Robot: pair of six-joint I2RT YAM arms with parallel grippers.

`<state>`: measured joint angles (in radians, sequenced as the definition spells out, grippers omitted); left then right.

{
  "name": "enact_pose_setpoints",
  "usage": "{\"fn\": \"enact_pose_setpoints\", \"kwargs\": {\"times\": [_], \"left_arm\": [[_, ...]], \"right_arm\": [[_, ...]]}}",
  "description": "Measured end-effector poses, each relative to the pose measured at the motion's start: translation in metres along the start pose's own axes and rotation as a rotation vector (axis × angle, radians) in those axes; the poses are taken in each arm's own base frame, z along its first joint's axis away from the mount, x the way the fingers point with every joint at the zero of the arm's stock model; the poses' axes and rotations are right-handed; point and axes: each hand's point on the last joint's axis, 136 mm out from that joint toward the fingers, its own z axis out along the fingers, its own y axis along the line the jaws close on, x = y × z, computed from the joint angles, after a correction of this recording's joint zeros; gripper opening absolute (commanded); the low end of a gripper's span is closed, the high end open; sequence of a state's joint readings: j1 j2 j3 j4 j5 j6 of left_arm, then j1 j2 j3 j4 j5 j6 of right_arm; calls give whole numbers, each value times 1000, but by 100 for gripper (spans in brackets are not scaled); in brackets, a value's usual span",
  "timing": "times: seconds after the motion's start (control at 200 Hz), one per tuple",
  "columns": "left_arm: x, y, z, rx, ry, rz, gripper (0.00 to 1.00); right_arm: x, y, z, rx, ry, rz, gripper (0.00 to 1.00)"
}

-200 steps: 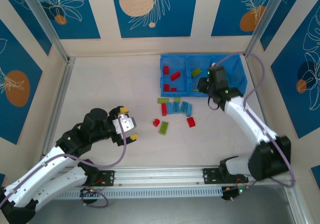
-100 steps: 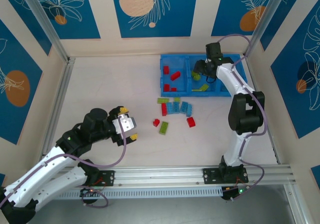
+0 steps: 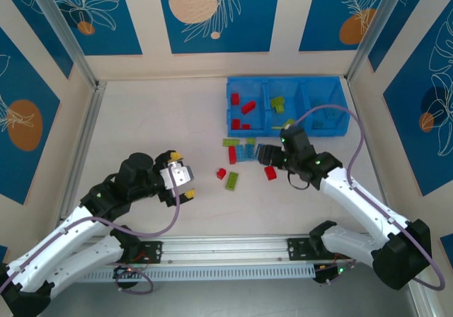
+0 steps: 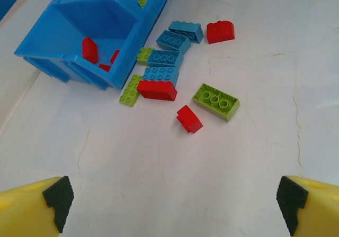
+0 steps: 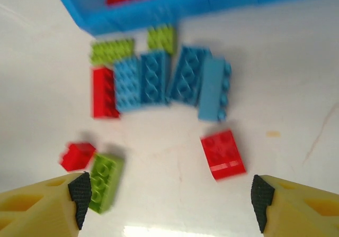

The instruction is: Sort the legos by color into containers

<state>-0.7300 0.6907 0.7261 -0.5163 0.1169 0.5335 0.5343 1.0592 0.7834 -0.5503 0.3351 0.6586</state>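
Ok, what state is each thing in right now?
Left fingers: open, empty.
Right fingers: open, empty, over the loose bricks.
Tray: upright, red bricks in its left compartment, green bricks in the middle.
Loose bricks: lying on the table beside the tray, unsorted.

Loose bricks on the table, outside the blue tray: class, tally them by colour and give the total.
Red bricks: 3
Lime green bricks: 3
Light blue bricks: 4
Total: 10
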Motion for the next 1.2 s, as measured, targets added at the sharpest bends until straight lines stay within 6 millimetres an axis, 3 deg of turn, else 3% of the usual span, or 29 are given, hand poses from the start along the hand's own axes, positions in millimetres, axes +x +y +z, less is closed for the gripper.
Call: {"fn": "enact_pose_setpoints", "kwargs": {"times": [0.11, 0.315, 0.415, 0.59, 0.77, 0.865, 0.995, 1.1, 1.195], "left_arm": [[0, -1, 0, 5, -2, 0, 100], [0, -1, 0, 4, -3, 0, 100], [0, -1, 0, 4, -3, 0, 100], [0, -1, 0, 4, -3, 0, 100], [0, -1, 0, 3, -3, 0, 100], [-1, -1, -1, 3, -4, 0, 100], [-1, 0, -1, 3, -4, 0, 100], [-1, 0, -1, 2, -4, 0, 100], [-1, 0, -1, 2, -5, 0, 100]], "right_arm": [[31, -19, 24, 103, 97, -14, 85], [51, -38, 65, 231, 201, -60, 83], [56, -41, 83, 268, 253, -92, 70], [55, -36, 105, 288, 284, -107, 36], [57, -30, 103, 290, 271, -124, 24], [58, -15, 87, 277, 231, -181, 25], [40, 36, 47, 154, 84, -283, 25], [-5, 78, 24, 51, -64, -296, 25], [-50, 103, 22, 28, -157, -305, 25]]}}
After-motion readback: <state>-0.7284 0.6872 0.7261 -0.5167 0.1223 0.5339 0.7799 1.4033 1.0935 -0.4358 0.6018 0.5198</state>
